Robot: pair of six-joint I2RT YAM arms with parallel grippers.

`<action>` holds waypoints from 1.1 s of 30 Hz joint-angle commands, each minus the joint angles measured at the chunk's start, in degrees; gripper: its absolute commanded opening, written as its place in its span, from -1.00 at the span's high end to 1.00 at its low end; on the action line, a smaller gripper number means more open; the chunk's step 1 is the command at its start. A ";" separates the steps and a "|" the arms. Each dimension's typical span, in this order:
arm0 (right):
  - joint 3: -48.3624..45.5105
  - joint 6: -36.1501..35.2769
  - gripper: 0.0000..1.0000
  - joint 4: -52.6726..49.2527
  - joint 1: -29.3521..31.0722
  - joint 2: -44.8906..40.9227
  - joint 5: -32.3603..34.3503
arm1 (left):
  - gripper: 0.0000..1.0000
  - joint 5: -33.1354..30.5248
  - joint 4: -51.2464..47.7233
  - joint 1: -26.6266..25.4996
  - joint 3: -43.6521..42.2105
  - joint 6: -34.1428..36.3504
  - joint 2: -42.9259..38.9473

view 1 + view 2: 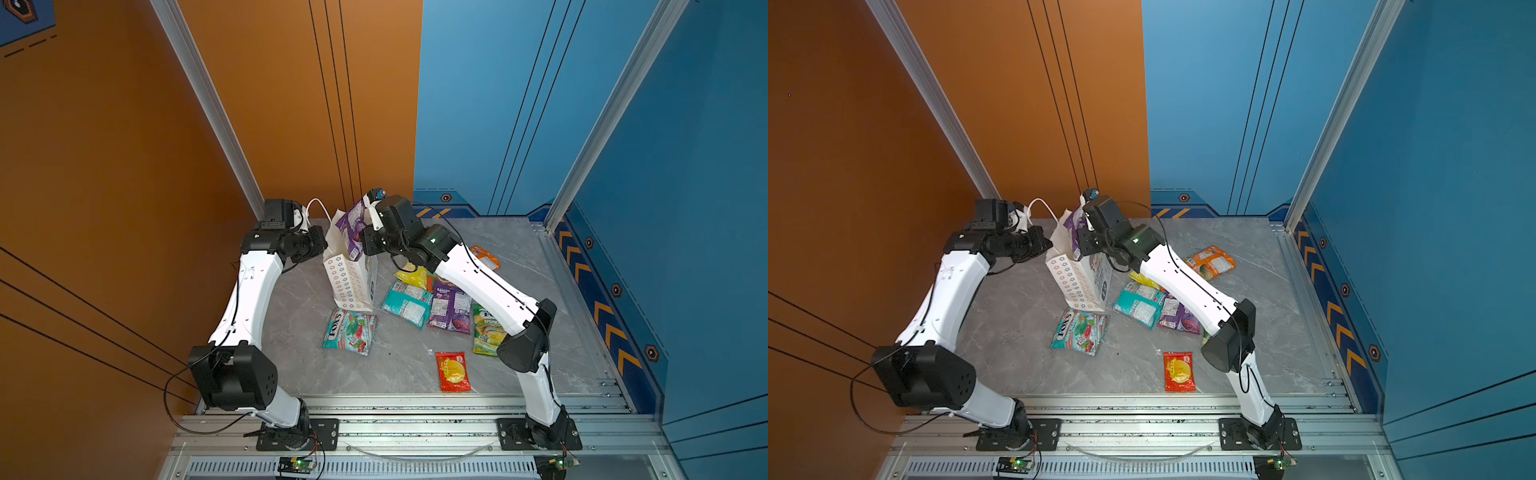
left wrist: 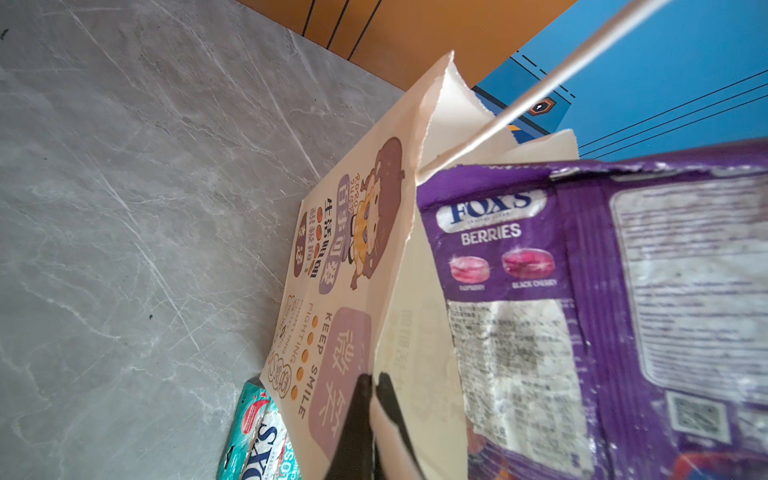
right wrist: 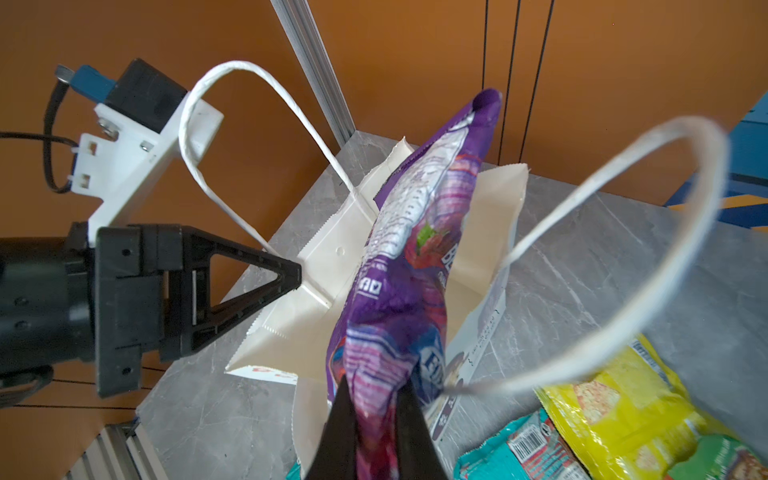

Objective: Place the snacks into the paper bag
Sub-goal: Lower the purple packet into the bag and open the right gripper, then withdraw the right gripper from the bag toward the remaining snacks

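Observation:
The white paper bag [image 1: 349,286] [image 1: 1075,286] stands upright at the back of the grey table, mouth open. My left gripper [image 2: 372,380] is shut on the bag's rim [image 3: 320,266], one finger on each side of the paper. My right gripper [image 3: 376,386] is shut on a purple FOX'S berries packet [image 3: 415,232] [image 1: 353,226] that hangs lengthwise over the open mouth, its lower end inside the rim. A teal FOX'S packet [image 1: 350,332] lies in front of the bag, and more snacks lie to its right: a teal one [image 1: 407,307], a purple one [image 1: 451,309], yellow [image 1: 411,276], green-yellow [image 1: 486,330], red [image 1: 453,372] and orange [image 1: 1210,262].
The bag's two white cord handles [image 3: 623,249] loop up on either side of the held packet. An orange wall and a blue wall close the back. An aluminium rail [image 1: 415,411] runs along the table's front edge by the arm bases.

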 commanded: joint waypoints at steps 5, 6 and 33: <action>0.73 8.70 1.00 7.95 -0.19 3.34 -0.95 | 1.00 1.39 -0.96 -0.36 -1.40 -0.46 -1.71; 0.75 9.43 1.00 8.31 -0.15 3.60 -0.49 | 1.00 1.42 -1.01 -0.36 -1.46 -0.50 -1.74; -24.67 8.69 -0.17 19.16 -2.73 -21.36 -6.80 | 1.00 2.40 -0.12 -0.09 -2.02 -0.98 -2.39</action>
